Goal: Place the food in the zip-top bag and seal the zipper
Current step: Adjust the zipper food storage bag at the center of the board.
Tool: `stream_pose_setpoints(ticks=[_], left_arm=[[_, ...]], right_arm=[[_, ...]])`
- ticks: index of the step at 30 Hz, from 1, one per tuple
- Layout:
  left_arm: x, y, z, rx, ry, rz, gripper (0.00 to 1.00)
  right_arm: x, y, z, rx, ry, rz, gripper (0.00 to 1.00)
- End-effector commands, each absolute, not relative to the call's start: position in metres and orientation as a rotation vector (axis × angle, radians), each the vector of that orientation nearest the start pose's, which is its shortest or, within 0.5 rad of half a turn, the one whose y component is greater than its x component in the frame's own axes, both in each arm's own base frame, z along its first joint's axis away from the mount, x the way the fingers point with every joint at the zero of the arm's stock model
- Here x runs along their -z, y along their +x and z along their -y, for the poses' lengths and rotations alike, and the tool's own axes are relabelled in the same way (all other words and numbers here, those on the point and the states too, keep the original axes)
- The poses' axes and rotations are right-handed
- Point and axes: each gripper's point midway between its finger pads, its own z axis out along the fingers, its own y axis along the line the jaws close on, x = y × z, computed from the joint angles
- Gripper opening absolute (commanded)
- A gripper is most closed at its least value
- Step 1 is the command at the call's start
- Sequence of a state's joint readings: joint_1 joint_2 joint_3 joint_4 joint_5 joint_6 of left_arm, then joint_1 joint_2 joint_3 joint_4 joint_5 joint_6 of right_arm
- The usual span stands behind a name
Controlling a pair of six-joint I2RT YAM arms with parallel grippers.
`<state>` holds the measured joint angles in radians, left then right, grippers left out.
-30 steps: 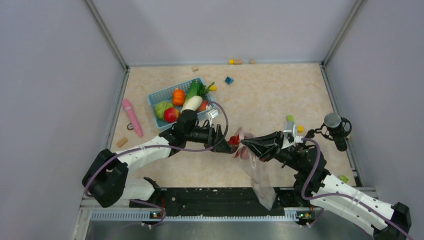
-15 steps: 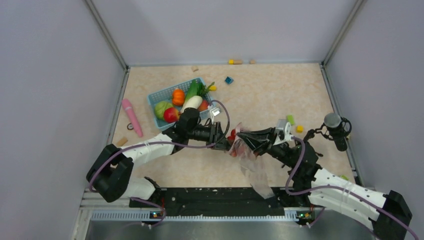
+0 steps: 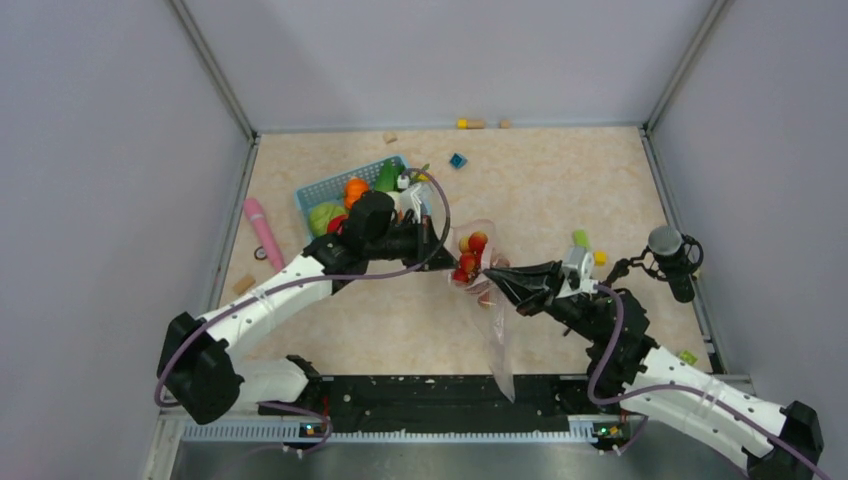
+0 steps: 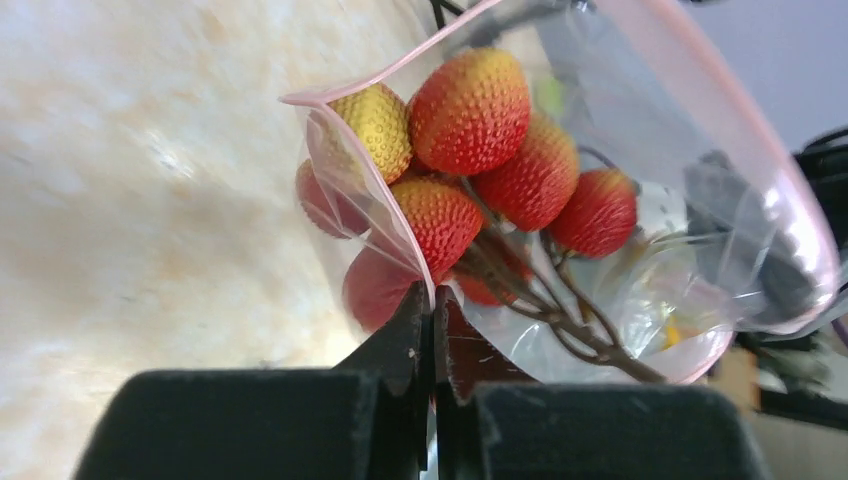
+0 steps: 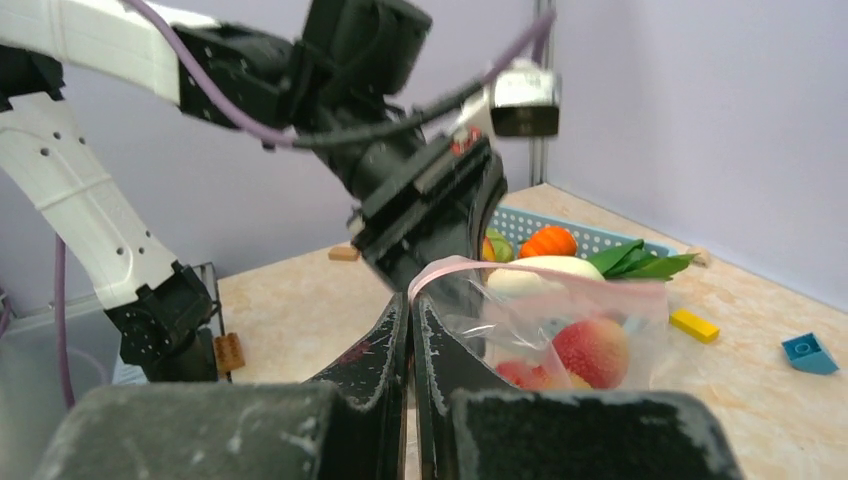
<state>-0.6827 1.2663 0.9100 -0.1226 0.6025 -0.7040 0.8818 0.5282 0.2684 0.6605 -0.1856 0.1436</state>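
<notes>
The clear zip-top bag hangs between my two grippers, its lower part drooping toward the near edge. My left gripper is shut on the pink zipper at one side of the mouth. My right gripper is shut on the zipper at the other side. The mouth gapes open, and a bunch of red-yellow lychees sits in it. More food lies in the blue basket: an orange fruit, a green round one, a white radish and green leaves.
A pink stick toy lies left of the basket. A blue block and a yellow block sit behind it. Small green and yellow blocks and a black stand are at the right. Walls close three sides.
My left gripper has closed, now on the bag's rim, and moved back toward the basket. The lychees now sit in the stretched-open mouth. The right gripper stayed shut on the bag.
</notes>
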Motion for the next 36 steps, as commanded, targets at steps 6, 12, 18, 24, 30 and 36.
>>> stream_pose_setpoints(ticks=[6,12,18,24,30,36], left_arm=[[-0.310,0.255,0.285,0.978,0.443,-1.901,0.00],[-0.348,0.259,0.289,0.970,0.506,-1.792,0.00],[-0.375,0.271,0.285,0.915,0.475,-1.739,0.00],[-0.376,0.291,0.301,0.899,0.482,-1.773,0.00],[-0.361,0.314,0.328,0.913,0.531,-1.841,0.00],[-0.349,0.301,0.346,1.005,0.689,-1.840,0.00]], right_arm=[[-0.310,0.156,-0.218,-0.875,-0.555,-1.066,0.00],[-0.314,0.171,-0.203,-0.791,-0.473,-1.124,0.00],[-0.340,0.197,-0.164,-0.665,-0.226,-1.217,0.00],[-0.355,0.211,-0.137,-0.571,-0.057,-1.328,0.00],[-0.328,0.215,-0.147,-0.556,-0.075,-1.506,0.08],[-0.312,0.221,-0.140,-0.478,-0.035,-1.593,0.54]])
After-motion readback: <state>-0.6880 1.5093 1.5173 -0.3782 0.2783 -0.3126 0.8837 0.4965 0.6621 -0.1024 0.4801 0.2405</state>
